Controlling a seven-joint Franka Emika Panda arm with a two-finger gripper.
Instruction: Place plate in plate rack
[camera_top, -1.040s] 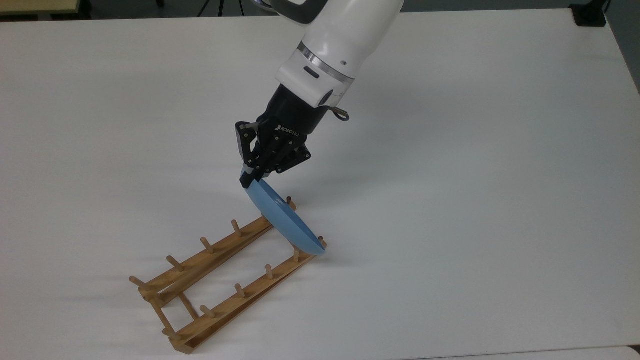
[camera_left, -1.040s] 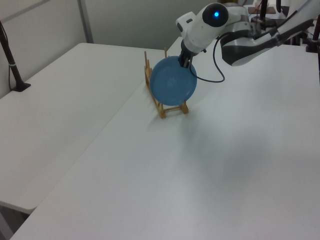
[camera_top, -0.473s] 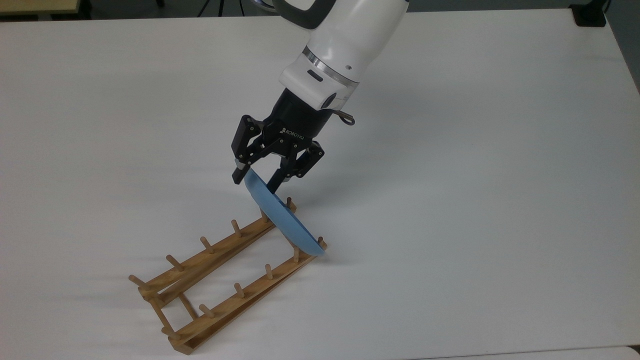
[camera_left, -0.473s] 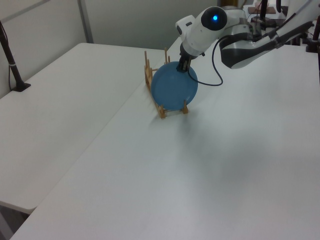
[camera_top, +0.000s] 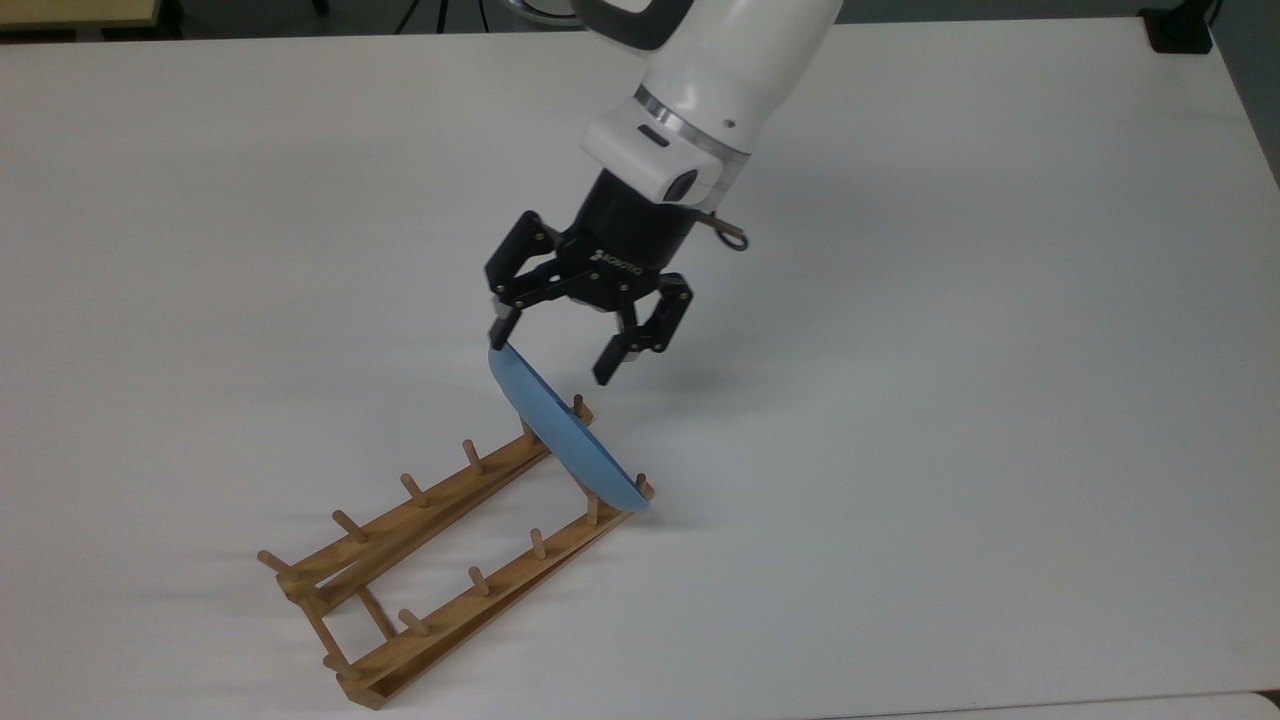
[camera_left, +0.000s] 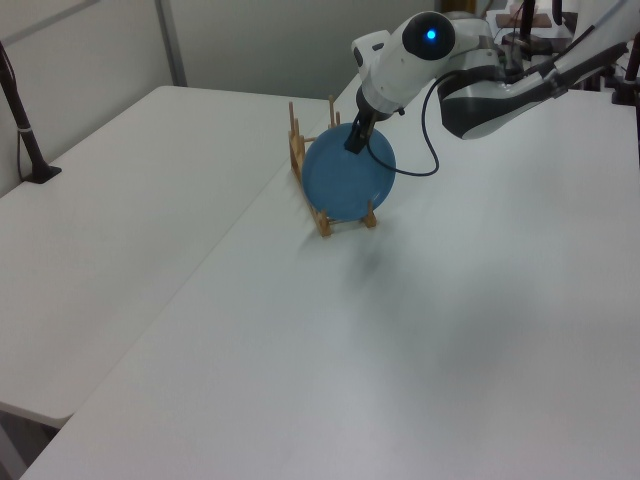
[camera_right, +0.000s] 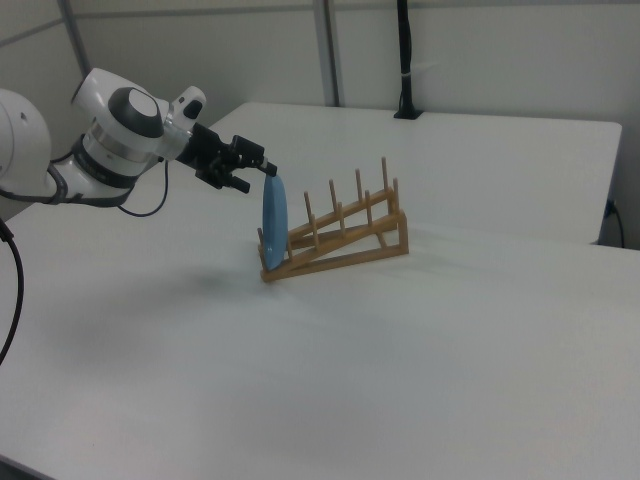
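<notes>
Now the plate (camera_top: 565, 430) stands on edge in the end slot of the plate rack (camera_top: 440, 545), at the end nearest the robot arm (camera_top: 715, 80), leaning a little against the last pegs. In the left view the plate (camera_left: 348, 178) faces the camera and hides most of the rack (camera_left: 312, 170) behind it; a few peg tops and the near foot of each rail can be made out. In the right view the plate (camera_right: 273, 223) shows almost edge-on at the low end of the sloping rack (camera_right: 345, 235).

Just above the plate's top edge hangs the end effector (camera_top: 553, 353), its fingers spread wide and holding nothing. One finger (camera_top: 500, 327) sits right at the plate's upper rim, and whether it touches cannot be told; the other finger (camera_top: 612, 362) is clear of the plate on the far side from the rack. In the right view the end effector (camera_right: 250, 176) also sits at the plate's top.

Beyond the rack, the white worktop (camera_top: 950, 350) carries a black clamp base (camera_top: 1180, 30) at its far corner, cut off by the top view's upper edge. A black cable (camera_left: 430, 140) loops from the arm's wrist near the plate in the left view.
</notes>
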